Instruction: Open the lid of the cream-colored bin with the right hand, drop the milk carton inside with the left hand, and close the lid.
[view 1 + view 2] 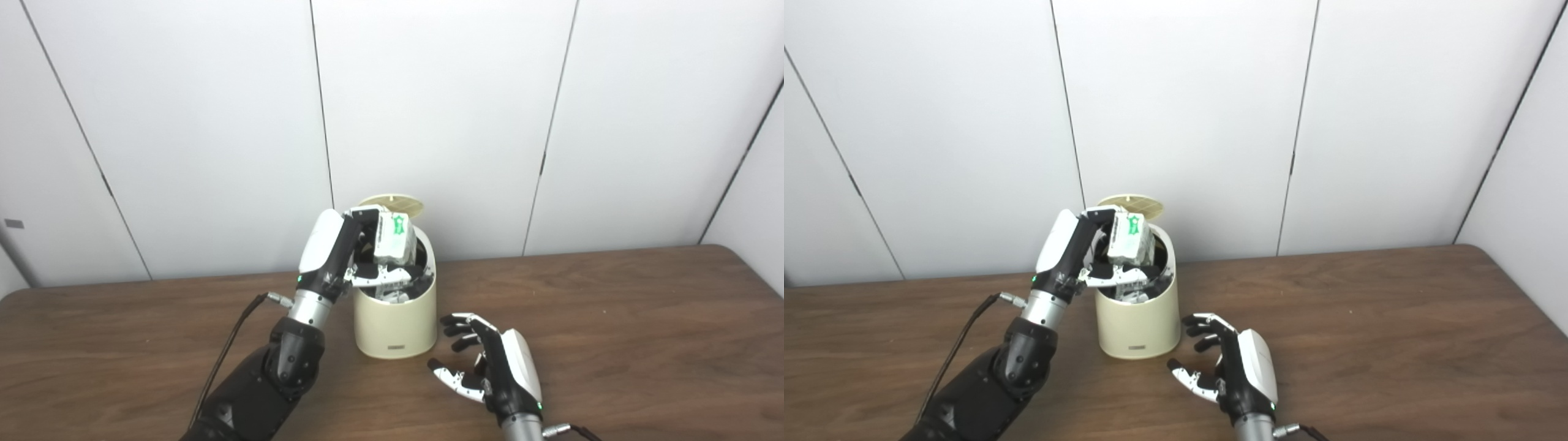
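Cream-colored bin point(397, 318) lid point(392, 204) up; my left hand point(358, 257) grips milk carton point(392, 237) over the mouth, release next; right hand point(490, 367) spread, idle.

**Carton held over the open bin**

The cream-colored bin point(1138, 324) stands on the brown tabletop point(1396, 318) with its round lid point(1130, 206) tipped up at the back. The left robot hand point(1093, 257) reaches over the bin's mouth, its fingers closed around a white milk carton point(1131, 240) with green print, held just above the opening. The right robot hand point(1228, 364) rests near the bin's front right, fingers spread and holding nothing. White wall panels point(1182, 122) stand behind.
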Motion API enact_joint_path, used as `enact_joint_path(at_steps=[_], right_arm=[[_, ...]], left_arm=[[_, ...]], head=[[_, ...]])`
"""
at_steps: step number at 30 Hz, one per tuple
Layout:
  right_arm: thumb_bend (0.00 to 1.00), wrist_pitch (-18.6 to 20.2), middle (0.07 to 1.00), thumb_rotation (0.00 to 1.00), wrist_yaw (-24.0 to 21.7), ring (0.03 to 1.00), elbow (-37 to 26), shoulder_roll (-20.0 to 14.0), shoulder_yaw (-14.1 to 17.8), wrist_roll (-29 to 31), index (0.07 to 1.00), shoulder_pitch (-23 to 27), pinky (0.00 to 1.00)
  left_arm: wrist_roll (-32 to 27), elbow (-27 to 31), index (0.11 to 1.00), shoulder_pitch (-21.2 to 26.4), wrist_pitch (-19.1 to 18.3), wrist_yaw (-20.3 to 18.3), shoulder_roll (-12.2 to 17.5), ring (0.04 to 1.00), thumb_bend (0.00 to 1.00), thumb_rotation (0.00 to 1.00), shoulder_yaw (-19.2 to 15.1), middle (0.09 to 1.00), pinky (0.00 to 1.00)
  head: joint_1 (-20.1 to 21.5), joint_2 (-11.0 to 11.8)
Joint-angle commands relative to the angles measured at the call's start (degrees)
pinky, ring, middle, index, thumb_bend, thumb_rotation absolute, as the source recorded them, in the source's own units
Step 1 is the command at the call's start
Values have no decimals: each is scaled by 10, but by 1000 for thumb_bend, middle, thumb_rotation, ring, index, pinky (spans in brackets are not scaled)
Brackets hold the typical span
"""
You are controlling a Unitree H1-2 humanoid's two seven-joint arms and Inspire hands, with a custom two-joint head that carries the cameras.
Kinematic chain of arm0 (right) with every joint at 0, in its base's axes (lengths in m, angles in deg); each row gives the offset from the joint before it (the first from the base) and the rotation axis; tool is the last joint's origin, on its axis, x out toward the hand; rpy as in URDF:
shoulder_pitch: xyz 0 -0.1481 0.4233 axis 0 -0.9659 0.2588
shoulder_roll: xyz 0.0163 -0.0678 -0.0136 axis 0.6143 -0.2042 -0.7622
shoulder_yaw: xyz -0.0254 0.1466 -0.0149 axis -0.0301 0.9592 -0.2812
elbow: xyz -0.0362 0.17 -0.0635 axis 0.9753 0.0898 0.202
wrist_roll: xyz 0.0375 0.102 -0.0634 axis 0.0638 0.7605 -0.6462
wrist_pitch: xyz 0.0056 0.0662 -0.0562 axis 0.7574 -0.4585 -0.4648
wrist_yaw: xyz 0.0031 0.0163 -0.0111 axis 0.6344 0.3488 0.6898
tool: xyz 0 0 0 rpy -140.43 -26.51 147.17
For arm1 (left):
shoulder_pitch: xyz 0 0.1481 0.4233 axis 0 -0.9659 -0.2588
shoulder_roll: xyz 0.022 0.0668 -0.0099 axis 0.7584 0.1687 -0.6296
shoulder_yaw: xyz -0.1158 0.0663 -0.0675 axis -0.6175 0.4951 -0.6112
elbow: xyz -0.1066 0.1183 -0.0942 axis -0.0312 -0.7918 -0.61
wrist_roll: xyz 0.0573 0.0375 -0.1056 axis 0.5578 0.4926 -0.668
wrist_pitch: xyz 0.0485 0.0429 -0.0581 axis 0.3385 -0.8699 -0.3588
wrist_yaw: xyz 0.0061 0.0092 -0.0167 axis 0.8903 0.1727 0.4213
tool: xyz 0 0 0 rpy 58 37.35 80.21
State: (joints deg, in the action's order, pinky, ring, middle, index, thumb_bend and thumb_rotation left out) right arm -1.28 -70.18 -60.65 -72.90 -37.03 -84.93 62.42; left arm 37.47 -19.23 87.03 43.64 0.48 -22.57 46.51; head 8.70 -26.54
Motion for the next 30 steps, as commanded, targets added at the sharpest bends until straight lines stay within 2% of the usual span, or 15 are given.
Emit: enact_joint_path(at_steps=[1,3,8,11,17,23,28,30], right_arm=[[338,21,669,0,-24,597,6,5,-11,-2,679,-20,465],[337,21,665,0,-26,588,5,4,-11,-4,677,-21,456],[338,19,652,0,-26,578,5,3,-11,-6,677,-21,449],[338,19,677,0,-26,611,5,2,-13,-10,677,-21,482],[340,15,647,0,-23,572,10,2,-13,-11,674,-20,443],[340,20,662,0,-28,583,4,3,-12,-9,675,-22,449],[335,23,674,11,-30,605,2,2,-14,-11,676,-22,471],[335,24,666,12,-31,584,0,2,-14,-11,676,-23,447]], left_arm=[[-14,19,534,19,8,-16,7,505,921,230,-17,524,472],[-15,19,544,18,8,-26,7,504,988,302,-23,530,469],[-11,18,544,15,8,-34,5,502,1000,378,-30,533,463],[-12,17,548,14,8,-39,4,509,1000,424,-33,533,483],[-13,18,551,13,8,-45,3,522,1000,394,-38,544,492],[-4,18,549,12,8,-40,5,521,1000,357,-37,544,482],[0,18,550,13,8,-36,6,524,1000,374,-36,546,482],[-2,18,554,12,8,-39,6,531,1000,377,-37,551,487]], head=[[1,-1],[0,-1],[0,-1],[0,-1],[0,-1],[0,-2],[0,-3],[-1,-3]])
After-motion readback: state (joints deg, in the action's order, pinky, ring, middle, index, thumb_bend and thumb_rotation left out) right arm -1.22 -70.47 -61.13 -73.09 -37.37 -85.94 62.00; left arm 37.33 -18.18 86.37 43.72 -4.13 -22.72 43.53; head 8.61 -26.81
